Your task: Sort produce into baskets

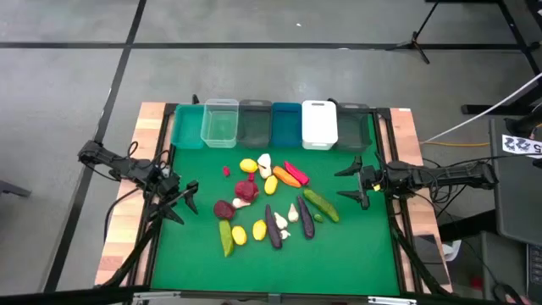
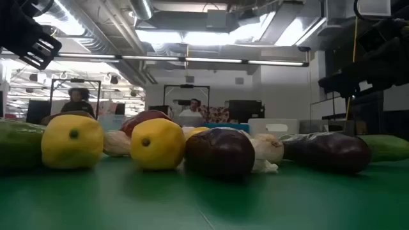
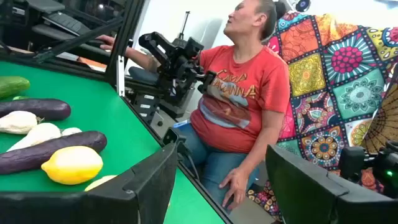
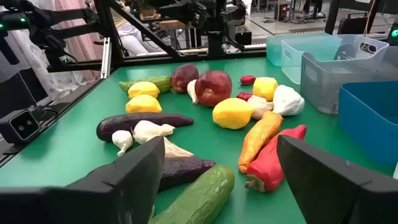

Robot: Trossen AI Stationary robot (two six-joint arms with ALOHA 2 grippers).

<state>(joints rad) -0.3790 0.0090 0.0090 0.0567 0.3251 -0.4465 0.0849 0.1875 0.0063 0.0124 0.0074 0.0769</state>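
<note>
The produce lies in a loose heap (image 1: 267, 199) mid-mat: lemons (image 2: 72, 142), a dark beet (image 2: 219, 152), eggplants (image 4: 143, 124), garlic (image 4: 287, 99), a carrot (image 4: 261, 134), a red pepper (image 4: 273, 158) and cucumbers (image 4: 199, 196). All of it rests on the green mat. The baskets (image 1: 271, 124) stand in a row along the far edge. My left gripper (image 1: 188, 202) hovers open at the heap's left, nothing between its fingers (image 3: 143, 186). My right gripper (image 1: 345, 185) hovers open at the heap's right, facing the cucumber and pepper.
The white basket (image 1: 319, 124) and the clear basket (image 1: 219, 123) stand out in the row. A black frame rail (image 1: 396, 212) borders the mat. A person in a red shirt (image 3: 242, 99) sits beyond the table's edge. Bare mat (image 1: 279, 267) lies near the front.
</note>
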